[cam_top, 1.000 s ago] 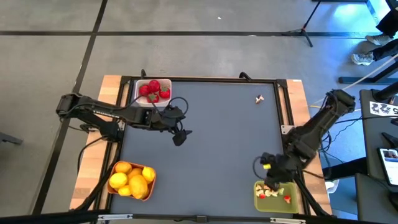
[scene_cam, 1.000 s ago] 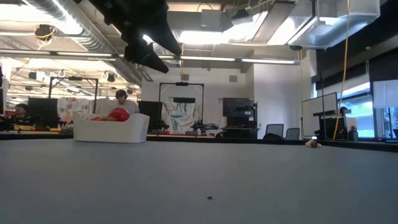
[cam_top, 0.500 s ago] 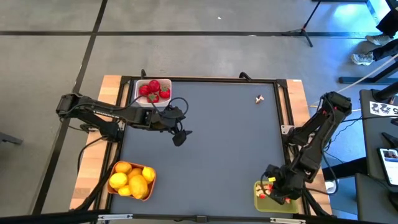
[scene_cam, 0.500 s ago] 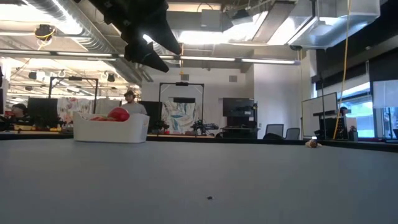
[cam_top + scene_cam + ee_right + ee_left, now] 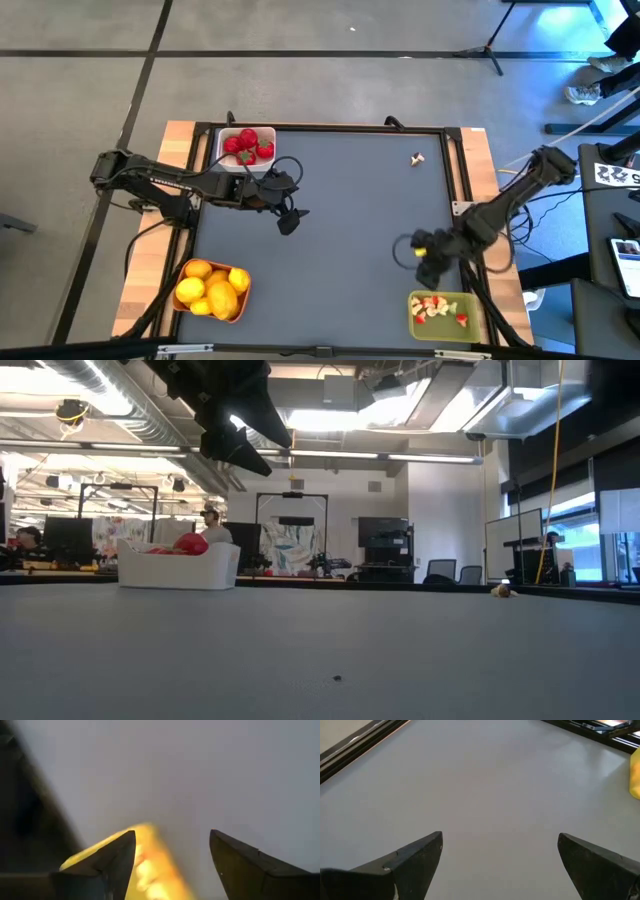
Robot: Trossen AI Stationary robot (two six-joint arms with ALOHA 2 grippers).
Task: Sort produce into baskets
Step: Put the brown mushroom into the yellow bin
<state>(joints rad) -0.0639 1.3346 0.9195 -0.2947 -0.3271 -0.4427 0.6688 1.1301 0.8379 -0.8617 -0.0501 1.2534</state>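
Tomatoes (image 5: 247, 145) sit packed in the white basket (image 5: 224, 160) at the far left corner of the table, lemons and orange citrus (image 5: 212, 286) fill the orange basket (image 5: 241, 297) at the near left, and pale and red bits (image 5: 436, 307) lie in the olive-green basket (image 5: 414, 316) at the near right, so the sort looks nearly done. One stray is left: a tiny pale piece (image 5: 417, 159) lying alone on the grey mat toward the far right, also visible on the low view's horizon (image 5: 501, 591). The right gripper (image 5: 425, 250) hangs over the mat just beyond the green basket, fingers parted with mat and a yellow blur between them in its wrist view and nothing pinched; I'd judge it is clear of the bin so it can head for that last piece. A yellow smear near one finger (image 5: 150, 870) is too blurred to name. The left gripper (image 5: 287, 212) waits over the mat just beside the white basket, fingers (image 5: 415, 857) spread wide and empty, parked where it doesn't cross the right arm's path. The stray lies on the right arm's side, so reaching it should fall to the right arm, and a piece that small will want a careful, centred pinch.
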